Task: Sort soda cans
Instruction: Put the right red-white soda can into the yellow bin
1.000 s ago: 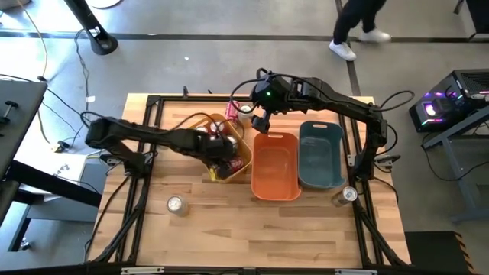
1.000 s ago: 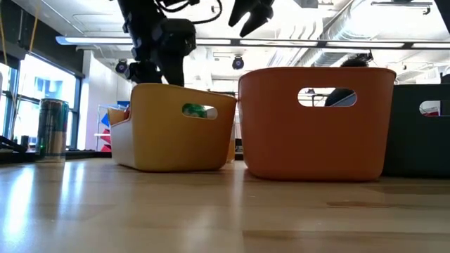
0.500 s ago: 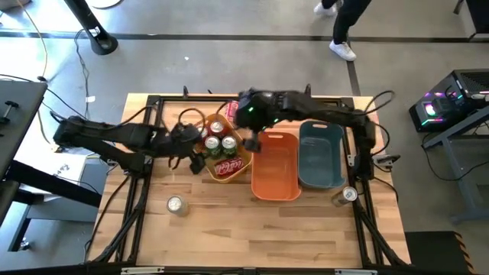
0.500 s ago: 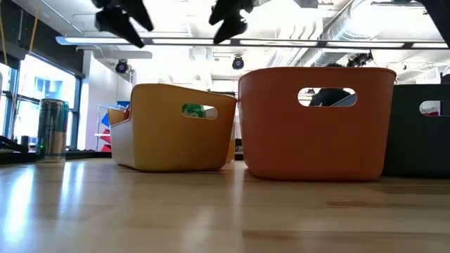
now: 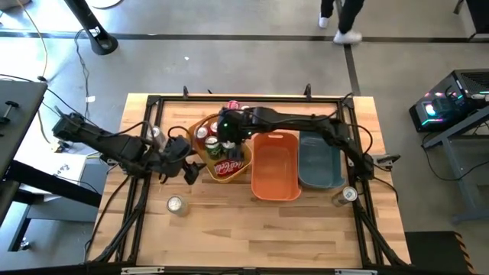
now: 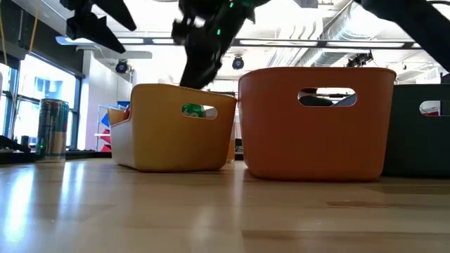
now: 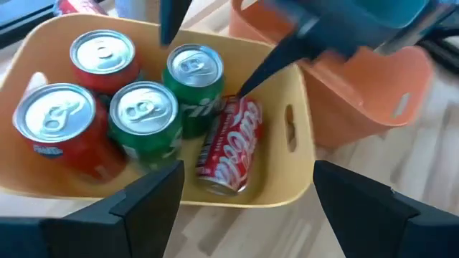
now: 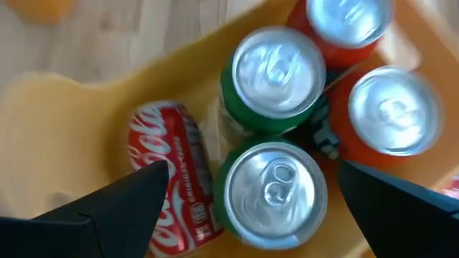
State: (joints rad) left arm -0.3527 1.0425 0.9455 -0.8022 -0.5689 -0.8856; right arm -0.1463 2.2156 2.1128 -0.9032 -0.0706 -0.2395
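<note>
Yellow bin (image 5: 200, 127) sits on the wooden table (image 5: 260, 229) in the high view, with an orange bin (image 5: 276, 189) and a teal bin (image 5: 322, 182) beside it to the right. Right gripper (image 5: 227, 141) hangs over the yellow bin's cans. Left gripper (image 5: 188, 169) is just off the bin's left side, above the table. One lone can (image 5: 176, 205) stands well in front of it; another can (image 5: 348, 195) stands near the teal bin's front corner.

Low view: yellow bin (image 6: 176, 130) left of orange bin (image 6: 316, 119); green shows through the yellow bin's handle slot. A tall silver can (image 6: 53, 128) stands at far left.

Left wrist view: fingers (image 7: 154, 201) spread wide, nothing between them. Inside the bin, two red cans (image 7: 102, 56) and two green cans (image 7: 143, 115) stand upright; a red cola can (image 7: 229, 143) lies on its side against them.

Right wrist view: fingers (image 8: 122, 201) wide apart, empty, right above the two green cans (image 8: 272, 193); lying red can (image 8: 168, 168) alongside.
</note>
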